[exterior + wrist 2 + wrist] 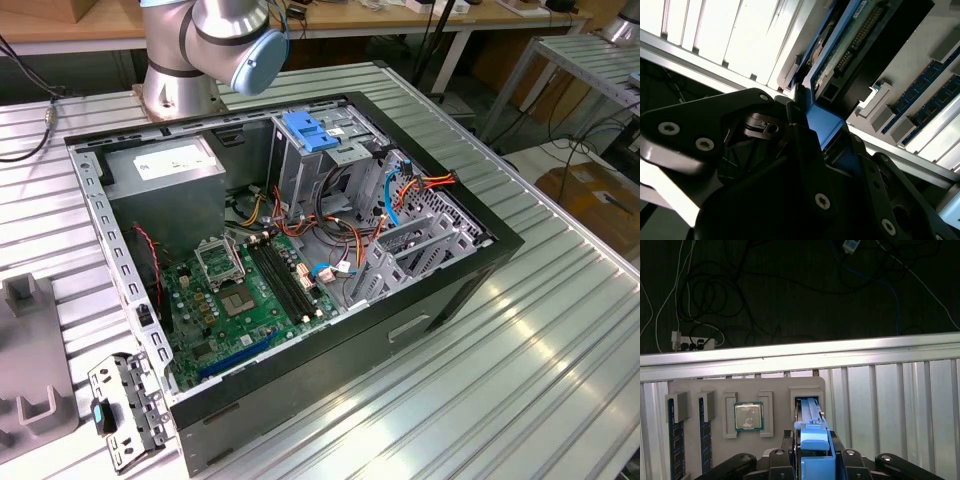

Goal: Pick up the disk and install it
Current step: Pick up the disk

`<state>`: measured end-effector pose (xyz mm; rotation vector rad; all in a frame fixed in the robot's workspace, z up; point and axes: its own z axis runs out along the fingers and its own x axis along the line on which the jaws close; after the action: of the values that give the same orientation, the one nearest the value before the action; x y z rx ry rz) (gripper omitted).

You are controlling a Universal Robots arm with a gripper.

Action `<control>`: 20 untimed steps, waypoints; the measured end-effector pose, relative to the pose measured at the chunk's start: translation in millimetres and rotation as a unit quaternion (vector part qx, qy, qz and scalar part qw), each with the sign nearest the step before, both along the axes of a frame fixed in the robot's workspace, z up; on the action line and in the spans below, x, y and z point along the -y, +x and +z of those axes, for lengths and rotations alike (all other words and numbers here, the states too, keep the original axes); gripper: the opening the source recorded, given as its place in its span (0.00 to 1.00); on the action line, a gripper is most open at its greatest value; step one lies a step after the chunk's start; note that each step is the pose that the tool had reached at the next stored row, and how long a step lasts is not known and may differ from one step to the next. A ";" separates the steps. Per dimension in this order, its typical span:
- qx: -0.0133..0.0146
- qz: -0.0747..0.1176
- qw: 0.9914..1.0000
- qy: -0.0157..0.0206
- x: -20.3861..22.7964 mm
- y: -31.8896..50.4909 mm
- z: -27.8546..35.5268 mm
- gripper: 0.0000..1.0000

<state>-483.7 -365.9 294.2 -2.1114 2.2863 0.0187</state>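
Note:
The disk stands on edge in a slot of the grey fixture tray, its rounded blue carrier end toward the camera. My gripper sits over that blue end, with a dark finger pressed against each side, so it looks shut on the disk. In the second wrist view the blue carrier runs between the black fingers, and the drive's circuit board extends beyond them. The disk is still seated in its slot.
The tray also holds a processor chip and two memory sticks. In the exterior view the open computer case lies on the ribbed metal table, with its motherboard and a grey drive cage topped by a blue latch plate. The arm rises behind it.

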 end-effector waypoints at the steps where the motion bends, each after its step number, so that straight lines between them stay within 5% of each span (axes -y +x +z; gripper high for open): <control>1: 0.000 0.000 1.000 0.000 0.0 0.0 0.0 0.37; 20: 0.000 0.011 1.000 0.000 0.0 0.1 1.4 0.37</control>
<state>-483.6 -365.9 295.5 -2.1374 2.2618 0.0190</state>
